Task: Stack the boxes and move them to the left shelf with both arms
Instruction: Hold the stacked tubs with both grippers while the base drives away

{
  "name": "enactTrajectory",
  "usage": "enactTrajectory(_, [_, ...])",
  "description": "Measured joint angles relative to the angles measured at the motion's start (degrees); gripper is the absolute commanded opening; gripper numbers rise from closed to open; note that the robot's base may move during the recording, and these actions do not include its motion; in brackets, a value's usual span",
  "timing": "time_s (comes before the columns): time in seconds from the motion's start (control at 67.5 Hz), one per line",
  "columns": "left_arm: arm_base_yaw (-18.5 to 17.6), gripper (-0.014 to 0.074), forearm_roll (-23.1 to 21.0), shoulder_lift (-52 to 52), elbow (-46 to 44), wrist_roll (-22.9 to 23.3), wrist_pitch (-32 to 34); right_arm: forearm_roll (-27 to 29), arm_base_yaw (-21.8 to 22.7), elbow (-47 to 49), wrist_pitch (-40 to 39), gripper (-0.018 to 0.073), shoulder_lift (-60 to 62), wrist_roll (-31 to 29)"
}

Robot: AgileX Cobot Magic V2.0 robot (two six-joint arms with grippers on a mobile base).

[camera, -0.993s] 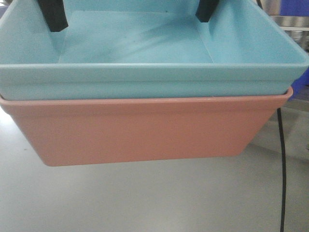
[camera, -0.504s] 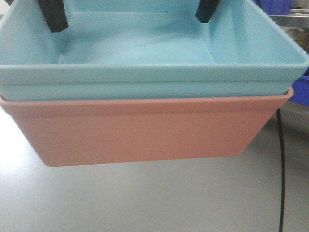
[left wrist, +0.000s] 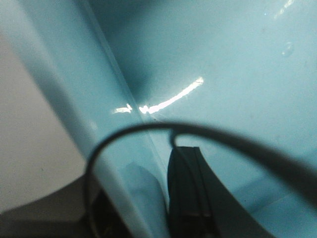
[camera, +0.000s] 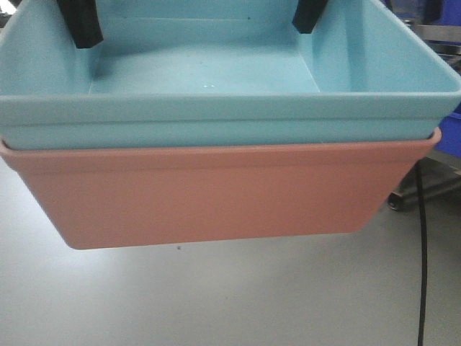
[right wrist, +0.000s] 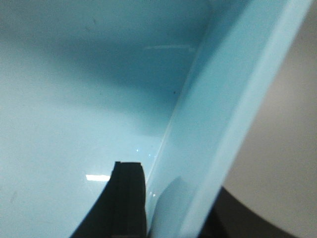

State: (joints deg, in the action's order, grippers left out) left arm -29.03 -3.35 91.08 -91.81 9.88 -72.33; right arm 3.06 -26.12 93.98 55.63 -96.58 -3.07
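Observation:
The light blue box (camera: 216, 115) sits nested inside the salmon pink box (camera: 216, 191). Both hang level above the grey floor. My left gripper (left wrist: 143, 191) is shut on the blue box's left wall, with its inner finger (camera: 79, 25) inside the box. My right gripper (right wrist: 173, 201) is shut on the right wall, with its inner finger (camera: 308, 16) inside. In each wrist view the outer finger is only a dark shape beyond the wall. The pink box does not show in the wrist views. The left shelf is out of view.
A dark blue crate (camera: 449, 135) and a steel rack (camera: 436, 32) stand at the right edge. A rack leg with a caster (camera: 396, 202) stands on the grey floor (camera: 230, 295). A thin black cable (camera: 421, 252) hangs at the right.
The stacked boxes keep their place in the front view and both grips hold. The background at the right has shifted. A rack leg with a caster has come into view.

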Motion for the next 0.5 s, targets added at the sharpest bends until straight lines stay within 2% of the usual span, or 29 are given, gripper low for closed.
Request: enactTrajectory(0.504, [0.0, -0.0003, -0.85, 0.0, 0.0, 0.29, 0.0, -0.24, 0.13, 0.23, 0.0, 0.0057, 0.0, 0.01])
